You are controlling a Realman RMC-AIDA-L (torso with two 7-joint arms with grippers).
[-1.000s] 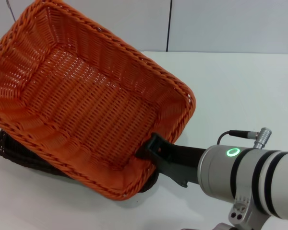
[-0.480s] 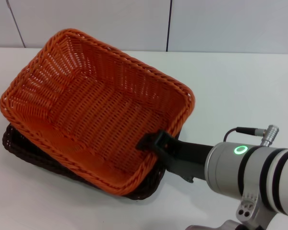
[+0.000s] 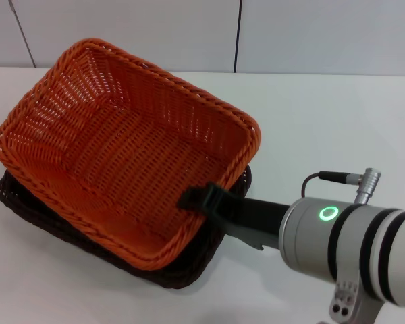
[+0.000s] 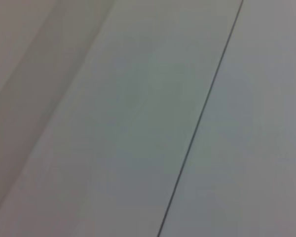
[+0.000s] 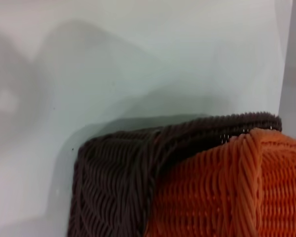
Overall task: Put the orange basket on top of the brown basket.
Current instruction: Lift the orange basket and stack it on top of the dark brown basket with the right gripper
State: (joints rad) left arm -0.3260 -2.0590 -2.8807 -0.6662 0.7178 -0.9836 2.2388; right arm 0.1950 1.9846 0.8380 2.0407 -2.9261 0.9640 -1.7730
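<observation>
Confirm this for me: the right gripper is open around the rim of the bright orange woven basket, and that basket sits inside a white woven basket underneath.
One detail is off: the lower basket is not white. The head view shows the right gripper on the rim of the bright orange woven basket, which sits in a very dark brown woven basket; only the table is white.

Orange basket nested in the brown basket, right gripper at its near rim

The orange basket point(image 3: 125, 145) sits inside the brown basket point(image 3: 189, 266), tilted slightly, with the dark rim showing along the near and left edges. The right gripper point(image 3: 201, 200) has opened around the orange basket's near right rim, one black finger inside the wall. Both baskets rest on the white bench point(image 3: 324, 128), below a pale panelled wall point(image 3: 310, 34).
</observation>
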